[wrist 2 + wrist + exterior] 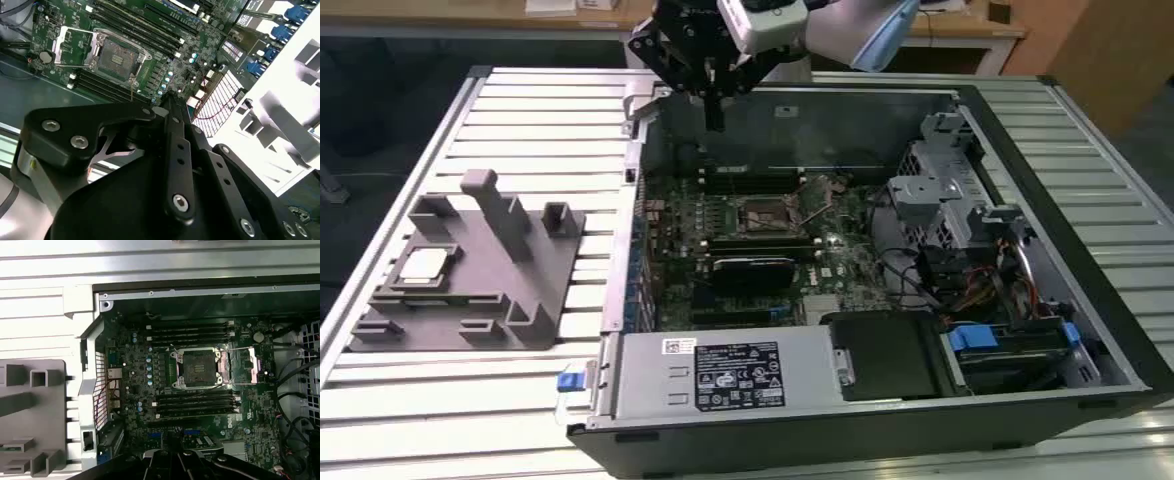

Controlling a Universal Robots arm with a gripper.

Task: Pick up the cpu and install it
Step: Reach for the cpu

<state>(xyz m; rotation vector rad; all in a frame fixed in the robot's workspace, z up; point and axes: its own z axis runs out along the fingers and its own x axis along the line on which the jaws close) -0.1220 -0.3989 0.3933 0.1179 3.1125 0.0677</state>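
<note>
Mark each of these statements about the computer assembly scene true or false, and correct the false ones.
1. The cpu lies on the grey fixture, outside the computer case. True.
2. The hand is holding the cpu. False: it hangs above the case's far wall with nothing in it, well apart from the cpu.
3. The motherboard socket is empty, with its cover plate swung open beside it. True.
4. The grey fixture stands at the exterior view's right of the case. False: it stands at the exterior view's left of the case.
</note>
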